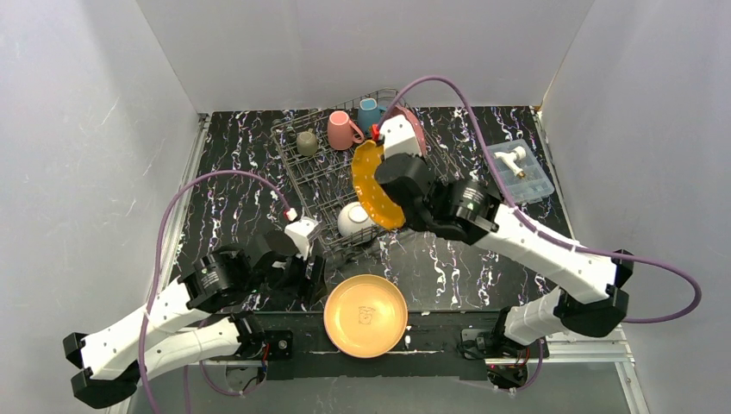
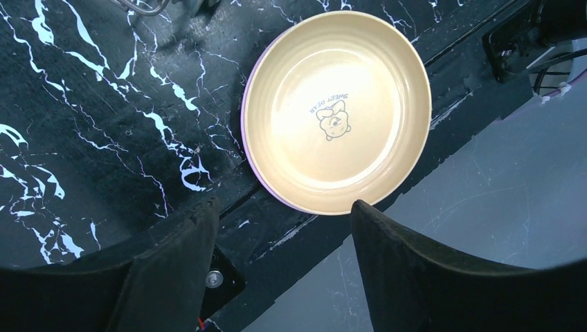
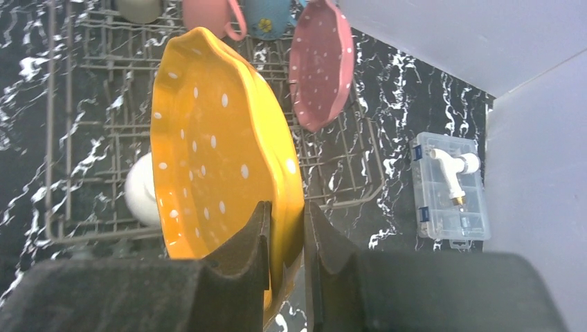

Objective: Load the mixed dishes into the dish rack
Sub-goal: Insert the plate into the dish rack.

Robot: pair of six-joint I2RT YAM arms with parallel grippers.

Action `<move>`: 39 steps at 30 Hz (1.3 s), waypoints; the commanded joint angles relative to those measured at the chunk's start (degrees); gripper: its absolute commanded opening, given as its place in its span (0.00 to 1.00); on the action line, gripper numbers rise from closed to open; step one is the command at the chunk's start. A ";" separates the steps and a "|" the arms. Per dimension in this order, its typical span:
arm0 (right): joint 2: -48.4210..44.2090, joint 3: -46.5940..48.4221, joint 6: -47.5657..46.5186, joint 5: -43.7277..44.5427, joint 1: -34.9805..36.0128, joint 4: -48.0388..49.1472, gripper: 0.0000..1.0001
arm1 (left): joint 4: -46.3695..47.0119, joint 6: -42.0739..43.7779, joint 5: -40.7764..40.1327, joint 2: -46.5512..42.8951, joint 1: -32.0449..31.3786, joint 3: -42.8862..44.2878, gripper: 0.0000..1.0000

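Plate: we see one tan plate [image 2: 336, 111], round, lying flat, face up, with a lilac outer rim.
Print: small cartoon figure with lettering at its centre.
Table: black marbled table [image 2: 104, 138]; the plate sits at its edge.
Left gripper [image 2: 284, 211]: dark fingers [image 2: 180, 256] apart, nothing between them.
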 commanded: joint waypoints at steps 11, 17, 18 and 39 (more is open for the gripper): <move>11.20 11.05 -11.10 0.48 -12.96 21.75 0.01 | 2.35 5.35 -2.48 -8.14 0.19 -1.62 0.98; 17.13 13.96 -15.84 -1.20 -16.98 26.02 0.01 | 5.76 5.54 -2.84 -11.58 0.27 -3.80 0.98; 17.94 14.20 -16.36 -1.42 -17.59 26.82 0.01 | 5.76 5.56 -3.19 -11.90 0.27 -3.92 0.98; 31.76 19.00 -24.70 -2.64 -24.11 37.25 0.01 | 5.66 5.05 -5.13 -11.07 0.27 -4.77 0.98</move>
